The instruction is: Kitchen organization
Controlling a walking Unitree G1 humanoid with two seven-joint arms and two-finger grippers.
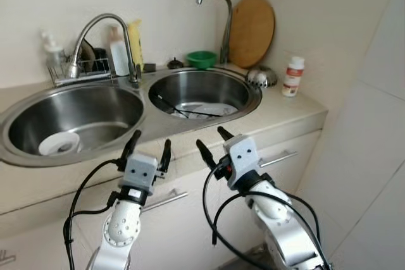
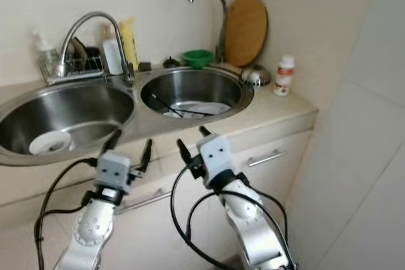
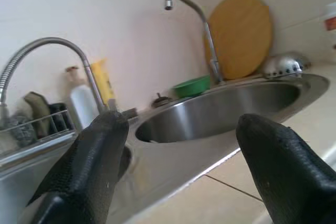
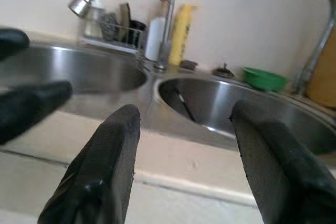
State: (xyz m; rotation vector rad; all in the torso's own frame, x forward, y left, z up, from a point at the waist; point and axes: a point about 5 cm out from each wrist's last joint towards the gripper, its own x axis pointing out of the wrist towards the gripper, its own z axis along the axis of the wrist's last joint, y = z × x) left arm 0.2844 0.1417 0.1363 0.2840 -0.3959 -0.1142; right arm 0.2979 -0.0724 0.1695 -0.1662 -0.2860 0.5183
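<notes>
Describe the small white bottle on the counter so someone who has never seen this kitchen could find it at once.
Start at the right sink basin and go past the round wooden board leaning in the corner. On the countertop to its right stands the small white bottle, alone. Its white cap and red label set it apart from the bottles behind the left basin.

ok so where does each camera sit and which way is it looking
Left eye view: on the head, looking down at the double sink; left gripper and right gripper raised before the counter.
Right eye view: same head, same scene, slightly offset.
Left wrist view: along the open left fingers toward the right basin and cutting board.
Right wrist view: along the open right fingers across both basins.
Both wrist views share the green bowl.
</notes>
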